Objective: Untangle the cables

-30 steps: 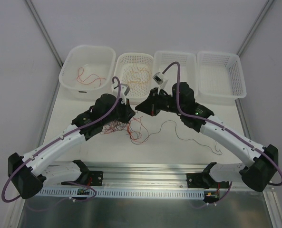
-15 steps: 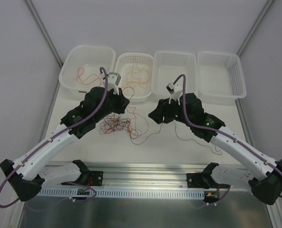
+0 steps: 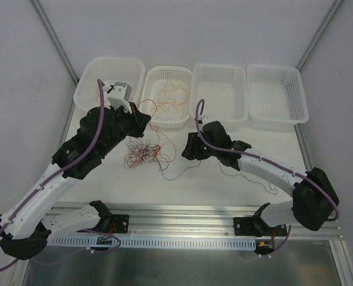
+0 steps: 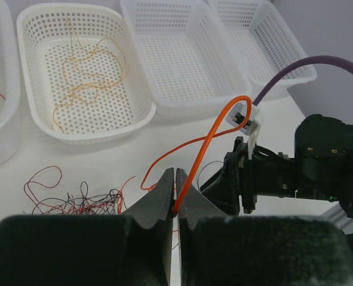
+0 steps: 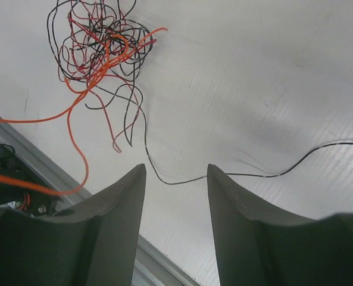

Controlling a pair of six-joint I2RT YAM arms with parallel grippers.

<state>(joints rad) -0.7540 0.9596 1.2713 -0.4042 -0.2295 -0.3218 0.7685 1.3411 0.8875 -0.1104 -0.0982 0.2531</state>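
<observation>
The cables lie as a small tangle of red, orange and black wires on the white table. My left gripper is above and behind it, near the baskets. In the left wrist view it is shut on an orange wire that loops up from the tangle. My right gripper is low to the right of the tangle, open and empty. A thin black wire runs across the table between its fingertips. The tangle lies beyond them.
Four white baskets stand along the back. The left tub holds a red wire. The second basket holds orange wires. The third and fourth look empty. A metal rail runs along the near edge.
My left gripper has risen and moved back-left from the tangle, drawing the orange wire with it. My right gripper has pulled away to the right, then dropped low beside the tangle.
</observation>
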